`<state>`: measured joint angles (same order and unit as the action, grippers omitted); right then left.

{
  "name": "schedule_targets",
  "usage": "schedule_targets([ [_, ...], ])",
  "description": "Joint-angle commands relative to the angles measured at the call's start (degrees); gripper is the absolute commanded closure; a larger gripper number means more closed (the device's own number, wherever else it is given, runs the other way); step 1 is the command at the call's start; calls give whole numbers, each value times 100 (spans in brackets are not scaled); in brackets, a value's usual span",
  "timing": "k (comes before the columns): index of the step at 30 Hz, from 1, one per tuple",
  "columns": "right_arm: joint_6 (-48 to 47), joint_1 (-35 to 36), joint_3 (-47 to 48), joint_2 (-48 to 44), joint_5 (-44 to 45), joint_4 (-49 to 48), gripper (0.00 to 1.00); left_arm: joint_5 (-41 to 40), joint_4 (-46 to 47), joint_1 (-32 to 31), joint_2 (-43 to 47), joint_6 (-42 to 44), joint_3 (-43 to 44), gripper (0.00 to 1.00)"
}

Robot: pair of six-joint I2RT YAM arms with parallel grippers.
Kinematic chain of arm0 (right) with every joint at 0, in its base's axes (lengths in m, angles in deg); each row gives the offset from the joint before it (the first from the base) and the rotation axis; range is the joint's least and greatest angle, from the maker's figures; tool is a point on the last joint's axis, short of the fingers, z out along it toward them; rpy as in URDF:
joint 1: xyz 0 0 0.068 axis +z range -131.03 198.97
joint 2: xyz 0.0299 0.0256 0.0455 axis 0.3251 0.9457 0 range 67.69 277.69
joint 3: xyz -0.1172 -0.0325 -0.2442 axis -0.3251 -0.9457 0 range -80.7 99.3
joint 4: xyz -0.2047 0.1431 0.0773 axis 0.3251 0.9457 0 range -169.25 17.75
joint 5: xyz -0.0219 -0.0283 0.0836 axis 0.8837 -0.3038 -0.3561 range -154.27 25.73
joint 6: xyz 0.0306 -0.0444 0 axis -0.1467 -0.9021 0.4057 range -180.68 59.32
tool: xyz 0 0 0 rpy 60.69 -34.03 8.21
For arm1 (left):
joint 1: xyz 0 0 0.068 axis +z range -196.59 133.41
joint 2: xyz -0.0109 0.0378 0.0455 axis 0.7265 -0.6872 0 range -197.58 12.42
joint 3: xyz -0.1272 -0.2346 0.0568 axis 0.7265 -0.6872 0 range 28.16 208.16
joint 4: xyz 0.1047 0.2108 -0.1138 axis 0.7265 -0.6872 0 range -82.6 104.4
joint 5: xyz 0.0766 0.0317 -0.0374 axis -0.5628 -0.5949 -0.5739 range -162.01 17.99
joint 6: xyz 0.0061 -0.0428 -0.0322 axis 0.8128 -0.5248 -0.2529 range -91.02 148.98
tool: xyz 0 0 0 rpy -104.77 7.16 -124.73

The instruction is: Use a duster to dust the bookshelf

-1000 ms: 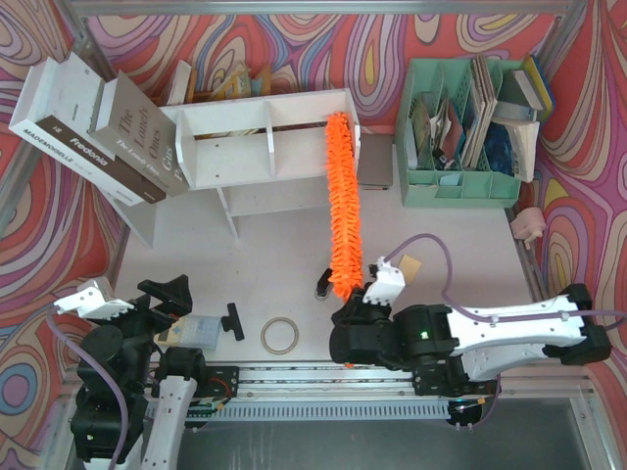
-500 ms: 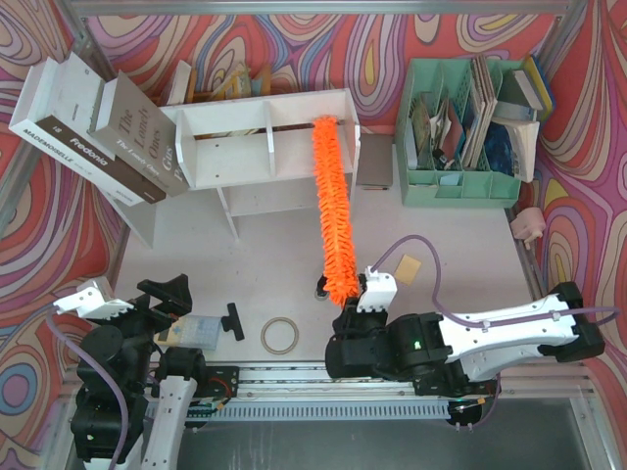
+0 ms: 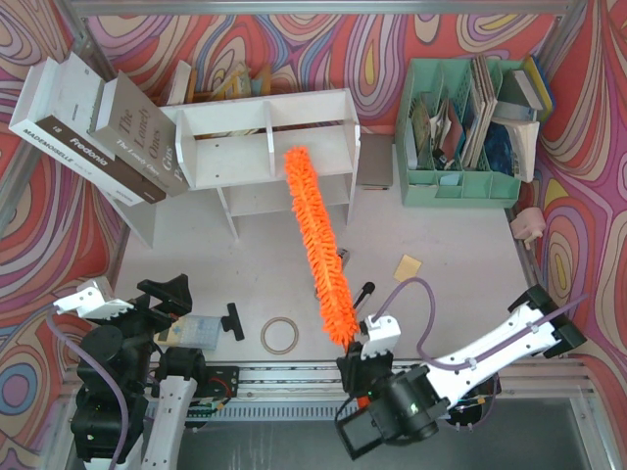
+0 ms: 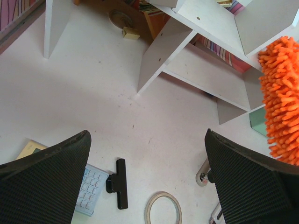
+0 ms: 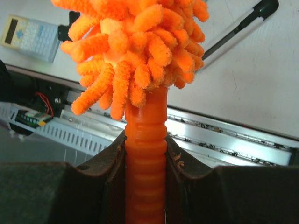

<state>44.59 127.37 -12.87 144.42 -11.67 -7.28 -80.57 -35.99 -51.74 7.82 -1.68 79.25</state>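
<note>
The white bookshelf [image 3: 265, 137] stands at the back of the table, also seen in the left wrist view [image 4: 196, 56]. The fluffy orange duster [image 3: 318, 250] slants from the near edge up to the left, its tip over the shelf's right compartment. My right gripper [image 3: 359, 360] is shut on the duster's ribbed orange handle [image 5: 145, 154], both jaws pressed against it, with the fluffy head [image 5: 135, 46] just beyond. My left gripper [image 3: 171, 311] rests at the near left, open, nothing between its fingers [image 4: 42, 177]. The duster's head [image 4: 282, 102] shows at the right edge of that view.
Large books [image 3: 88, 122] lean at the shelf's left. A mint green organiser [image 3: 460, 127] stands back right. On the table lie a tape ring [image 3: 280, 335], a calculator [image 3: 201, 331], a black clip [image 3: 233, 320], a pen [image 3: 358, 294] and a yellow note [image 3: 408, 265].
The right arm has drawn back toward the near edge with the duster. The duster's tip swung left and down from the shelf's top right corner. The left arm has not moved.
</note>
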Motion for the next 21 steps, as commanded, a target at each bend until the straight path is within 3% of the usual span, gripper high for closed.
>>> schedule_targets([
  [1, 1092, 520, 52, 137, 459, 925, 100, 62, 161, 31, 26, -28, -65, 2],
  [11, 676, 954, -160, 180, 911, 925, 100, 32, 136, 31, 99, -46, -64, 2],
  [21, 436, 814, -619, -809, 1986, 920, 100, 22, 143, 31, 52, -37, -65, 2],
])
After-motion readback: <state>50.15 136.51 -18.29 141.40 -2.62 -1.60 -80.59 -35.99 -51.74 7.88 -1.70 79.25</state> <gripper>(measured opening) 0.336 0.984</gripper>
